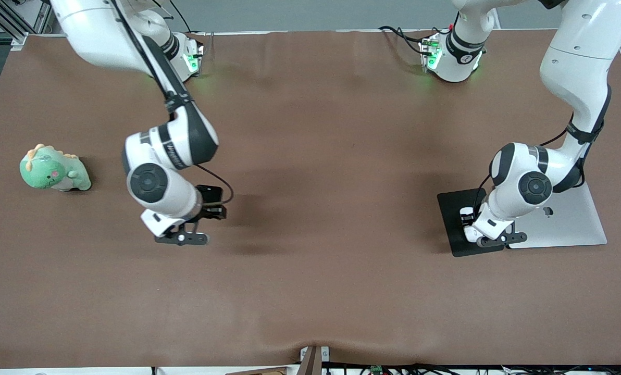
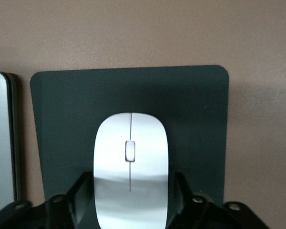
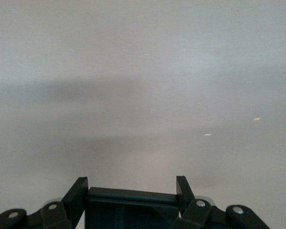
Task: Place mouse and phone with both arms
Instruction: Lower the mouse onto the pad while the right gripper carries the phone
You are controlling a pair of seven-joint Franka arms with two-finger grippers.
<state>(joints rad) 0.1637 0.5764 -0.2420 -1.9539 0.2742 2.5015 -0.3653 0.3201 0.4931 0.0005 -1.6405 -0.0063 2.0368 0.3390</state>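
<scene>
My left gripper (image 1: 498,240) is low over the black mat (image 1: 454,219) at the left arm's end of the table. In the left wrist view its fingers (image 2: 81,195) are opening on both sides of the white mouse (image 2: 131,162), which sits over the middle of the mat (image 2: 195,109). My right gripper (image 1: 183,238) is over bare brown table toward the right arm's end. In the right wrist view its fingers (image 3: 78,191) are shut on the black phone (image 3: 131,210), held flat above the table. In the front view both the mouse and the phone are partly hidden by the hands.
A closed silver laptop (image 1: 566,219) lies beside the mat, with a narrow gap between them; its edge also shows in the left wrist view (image 2: 0,143). A green plush dinosaur (image 1: 54,169) sits at the right arm's end of the table.
</scene>
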